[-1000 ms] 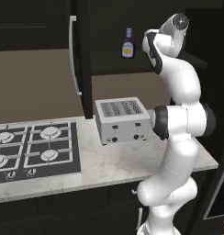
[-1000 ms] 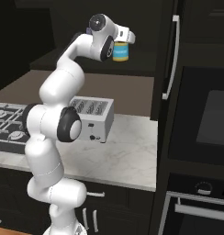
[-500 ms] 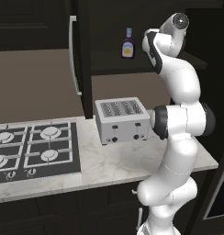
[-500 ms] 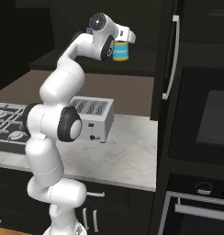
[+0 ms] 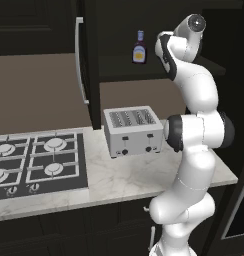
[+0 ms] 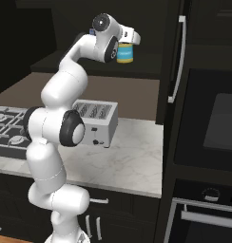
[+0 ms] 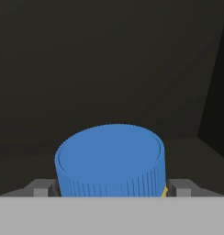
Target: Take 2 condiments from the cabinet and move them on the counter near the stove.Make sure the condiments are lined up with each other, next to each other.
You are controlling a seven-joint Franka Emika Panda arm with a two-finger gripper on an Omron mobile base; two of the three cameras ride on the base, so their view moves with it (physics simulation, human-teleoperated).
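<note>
Cabinet point(image 5: 114, 30): black wall unit, door swung open, its long silver bar handle point(image 5: 80, 60) standing edge-on over the counter; dark inner shelf at my height, with dark free space behind and above the jar in my hand view.

Counter point(image 5: 124, 175): white-grey marbled stone, thin pale front edge. Bare stretch between stove and toaster, and another in front of the toaster up to the edge.

Stove point(image 5: 39, 160): flat black cooktop with silver burners, set into the counter's left part, knobs along its front.

Toaster point(image 5: 133, 131): silver, slotted, near the counter's back, just right of the stove.

My gripper point(image 6: 130, 37): raised to shelf level inside the cabinet opening.

Jar point(image 7: 110, 160): squat, blue ribbed lid, yellow-and-teal banded body, on the shelf, between my fingers point(image 7: 40, 187). They stand wide, one on each side of the lid; I cannot tell whether they press it.

Bottle point(image 5: 139, 48): small, dark, yellow label, pale blue neck, upright on the shelf, left of my arm in the left base view.
</note>
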